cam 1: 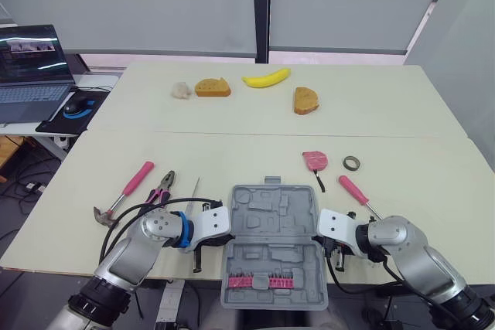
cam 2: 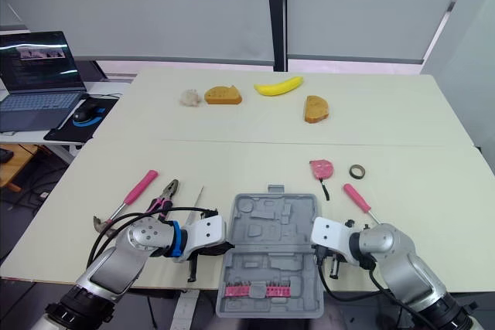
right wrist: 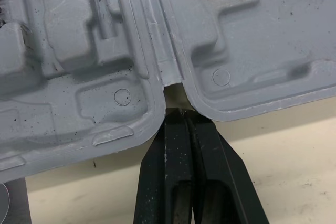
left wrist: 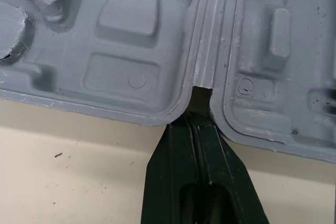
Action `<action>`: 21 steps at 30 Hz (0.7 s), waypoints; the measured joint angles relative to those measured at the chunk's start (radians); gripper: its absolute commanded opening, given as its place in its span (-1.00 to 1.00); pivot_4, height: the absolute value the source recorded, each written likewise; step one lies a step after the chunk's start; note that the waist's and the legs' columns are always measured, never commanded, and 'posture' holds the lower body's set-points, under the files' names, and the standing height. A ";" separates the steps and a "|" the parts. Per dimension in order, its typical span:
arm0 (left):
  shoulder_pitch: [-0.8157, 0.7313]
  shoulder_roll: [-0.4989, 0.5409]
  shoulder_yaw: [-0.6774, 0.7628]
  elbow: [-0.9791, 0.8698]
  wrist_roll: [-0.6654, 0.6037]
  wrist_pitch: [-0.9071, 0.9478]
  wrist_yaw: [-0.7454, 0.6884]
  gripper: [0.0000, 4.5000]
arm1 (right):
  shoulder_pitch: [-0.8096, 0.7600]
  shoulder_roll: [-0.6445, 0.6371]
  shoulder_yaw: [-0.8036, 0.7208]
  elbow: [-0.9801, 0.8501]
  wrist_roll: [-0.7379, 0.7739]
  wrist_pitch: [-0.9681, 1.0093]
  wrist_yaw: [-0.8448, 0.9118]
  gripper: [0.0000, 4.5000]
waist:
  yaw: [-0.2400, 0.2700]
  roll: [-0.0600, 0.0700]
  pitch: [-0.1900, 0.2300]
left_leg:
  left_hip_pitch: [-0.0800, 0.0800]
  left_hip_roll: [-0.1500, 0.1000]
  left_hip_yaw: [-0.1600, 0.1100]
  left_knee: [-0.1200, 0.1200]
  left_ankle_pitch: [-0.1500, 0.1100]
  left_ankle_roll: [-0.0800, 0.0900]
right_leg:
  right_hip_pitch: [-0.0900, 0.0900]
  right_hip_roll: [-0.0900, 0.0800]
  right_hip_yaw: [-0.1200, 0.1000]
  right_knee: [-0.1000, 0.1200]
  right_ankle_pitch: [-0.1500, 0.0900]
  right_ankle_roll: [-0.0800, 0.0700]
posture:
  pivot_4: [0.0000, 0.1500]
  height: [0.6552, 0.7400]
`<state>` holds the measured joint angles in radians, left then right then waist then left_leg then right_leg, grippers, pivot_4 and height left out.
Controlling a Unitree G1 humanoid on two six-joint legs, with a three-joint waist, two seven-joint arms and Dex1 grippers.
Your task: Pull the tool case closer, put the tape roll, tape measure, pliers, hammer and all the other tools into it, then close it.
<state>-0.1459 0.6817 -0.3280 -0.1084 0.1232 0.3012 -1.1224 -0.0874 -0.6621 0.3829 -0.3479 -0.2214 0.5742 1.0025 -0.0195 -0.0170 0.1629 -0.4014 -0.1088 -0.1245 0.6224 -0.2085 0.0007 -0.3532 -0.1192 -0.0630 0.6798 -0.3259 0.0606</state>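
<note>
At the table's point(cam 1: 232, 152) near edge, partly overhanging it, lies the tool case point(cam 1: 271, 226), open flat and empty but for a pink bit strip point(cam 1: 251, 280). The left gripper point(left wrist: 202, 98) and right gripper point(right wrist: 179, 114), fingers pressed together, lodge their tips in the hinge notches on either side, probably so the case drags evenly. The hammer point(cam 1: 124, 195), pliers point(cam 1: 161, 188), tape measure point(cam 1: 315, 161) and tape roll point(cam 1: 352, 163) lie behind it.

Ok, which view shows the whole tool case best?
Left eye view: the open tool case lies whole, both halves and the red bit strip visible. Right eye view shows the same, nearer its bottom edge. The wrist views catch its hinge ends at the left gripper and right gripper.
</note>
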 measured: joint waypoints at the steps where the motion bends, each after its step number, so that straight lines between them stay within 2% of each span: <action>1: 0.000 0.000 0.000 0.000 0.000 0.000 0.000 -1.00 | 0.000 -0.001 0.000 0.001 0.002 -0.001 -0.001 -1.00 | 0.000 0.000 0.000 | 0.000 0.000 0.000 0.000 0.000 0.000 | 0.000 0.000 0.000 0.000 0.000 0.000 | 1.00 1.00; 10: -0.011 0.007 -0.002 0.029 -0.004 -0.024 0.003 -1.00 | 0.002 -0.033 -0.024 0.058 0.053 -0.089 -0.006 -1.00 | 0.007 0.000 0.000 | 0.000 0.000 0.000 0.000 0.000 0.000 | 0.000 0.000 0.000 0.000 0.000 0.000 | 1.00 1.00; 13: -0.009 0.041 0.005 0.048 -0.012 -0.068 0.011 -1.00 | 0.015 -0.072 -0.054 0.089 0.083 -0.130 -0.010 -1.00 | 0.010 0.000 0.000 | 0.000 0.000 0.000 0.000 0.000 0.000 | 0.000 0.000 0.000 0.000 0.000 0.000 | 1.00 1.00; 21: 0.015 0.069 0.073 0.090 -0.092 -0.087 0.016 -1.00 | 0.070 -0.130 -0.163 0.109 0.152 -0.124 -0.010 -1.00 | 0.019 0.000 0.001 | -0.001 0.001 0.000 0.000 0.000 0.000 | 0.000 0.000 0.000 0.000 0.000 0.000 | 1.00 1.00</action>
<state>-0.1311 0.7505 -0.2551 -0.0184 0.0313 0.2138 -1.1065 -0.0171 -0.7923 0.2198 -0.2390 -0.0698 0.4502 0.9922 -0.0003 -0.0171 0.1638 -0.4021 -0.1083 -0.1245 0.6225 -0.2087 0.0007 -0.3536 -0.1192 -0.0631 0.6795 -0.3260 0.0609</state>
